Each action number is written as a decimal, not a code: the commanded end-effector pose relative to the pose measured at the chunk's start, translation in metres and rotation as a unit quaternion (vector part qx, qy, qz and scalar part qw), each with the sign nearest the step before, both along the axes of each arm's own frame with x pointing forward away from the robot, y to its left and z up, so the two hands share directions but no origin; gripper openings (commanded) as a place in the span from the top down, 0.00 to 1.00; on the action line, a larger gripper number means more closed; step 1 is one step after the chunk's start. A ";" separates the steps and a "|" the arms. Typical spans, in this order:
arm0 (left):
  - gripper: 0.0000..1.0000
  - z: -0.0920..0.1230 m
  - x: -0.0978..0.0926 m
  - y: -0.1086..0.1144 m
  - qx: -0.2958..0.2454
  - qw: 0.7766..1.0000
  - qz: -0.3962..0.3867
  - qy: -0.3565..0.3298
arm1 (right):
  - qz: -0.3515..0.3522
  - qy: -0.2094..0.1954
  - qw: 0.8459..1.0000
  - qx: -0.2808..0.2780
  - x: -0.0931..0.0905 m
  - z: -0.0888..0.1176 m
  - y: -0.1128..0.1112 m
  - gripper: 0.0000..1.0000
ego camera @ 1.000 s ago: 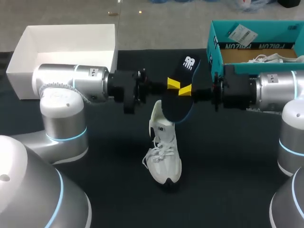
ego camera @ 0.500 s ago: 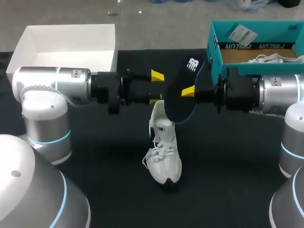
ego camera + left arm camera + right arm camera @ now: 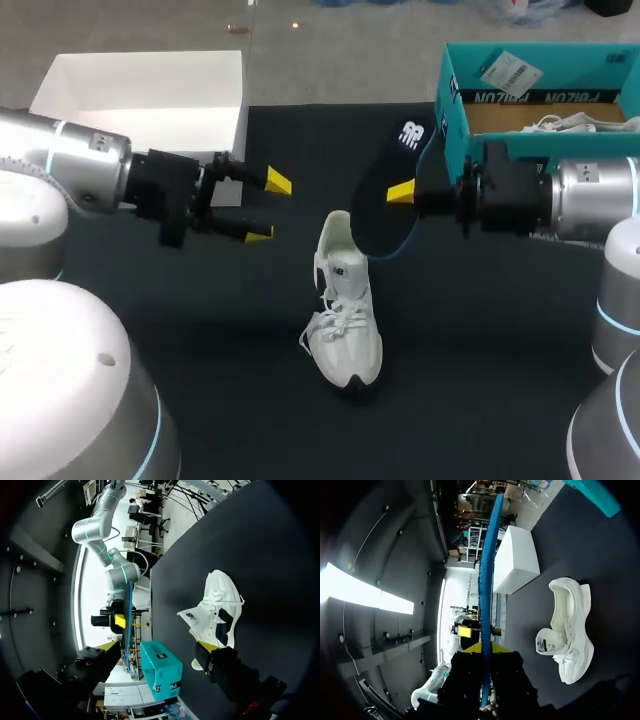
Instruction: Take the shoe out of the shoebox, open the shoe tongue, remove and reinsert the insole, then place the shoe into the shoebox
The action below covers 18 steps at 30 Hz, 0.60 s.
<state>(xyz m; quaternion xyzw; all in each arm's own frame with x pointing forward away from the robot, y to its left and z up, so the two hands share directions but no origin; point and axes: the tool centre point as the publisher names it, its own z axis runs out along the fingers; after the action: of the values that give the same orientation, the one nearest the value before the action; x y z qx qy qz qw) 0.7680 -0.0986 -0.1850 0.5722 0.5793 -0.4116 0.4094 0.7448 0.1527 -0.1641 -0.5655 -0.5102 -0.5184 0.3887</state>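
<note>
My left claw (image 3: pixel 268 208) let go and backed off to 9 o'clock, spread. My right claw (image 3: pixel 398 193) alone pinched the insole (image 3: pixel 378 215) over the shoe (image 3: pixel 345 325), mid-surface (image 3: pixel 480 330). Reinsertion looked next.

White shoe (image 3: pixel 218 611) on black table (image 3: pixel 270 545), teal shoebox (image 3: pixel 161 669) ahead, left tool (image 3: pixel 157 646) spread wide

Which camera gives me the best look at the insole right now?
The head view: the insole shows its broad dark face there, held in the right gripper by the white shoe. The right wrist view shows it only edge-on, as a thin blue strip. The left wrist view shows the same thin edge, farther off.
</note>
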 end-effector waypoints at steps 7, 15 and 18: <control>0.00 0.038 0.001 0.110 0.065 0.997 0.038 -0.030 | 0.000 0.000 1.000 -0.007 -0.004 0.000 0.001 1.00; 0.00 0.048 0.005 0.157 0.101 0.993 0.053 -0.023 | -0.003 -0.005 1.000 -0.011 -0.004 0.004 -0.001 1.00; 0.00 0.048 0.003 0.163 0.109 0.993 0.049 -0.016 | -0.004 -0.005 1.000 -0.011 -0.004 0.005 -0.001 1.00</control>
<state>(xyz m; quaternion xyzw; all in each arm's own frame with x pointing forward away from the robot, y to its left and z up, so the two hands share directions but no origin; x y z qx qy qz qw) 0.7750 0.0366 -0.1536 0.5842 0.6368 -0.3236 0.3854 0.7433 0.1517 -0.1608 -0.5659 -0.5162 -0.5182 0.3805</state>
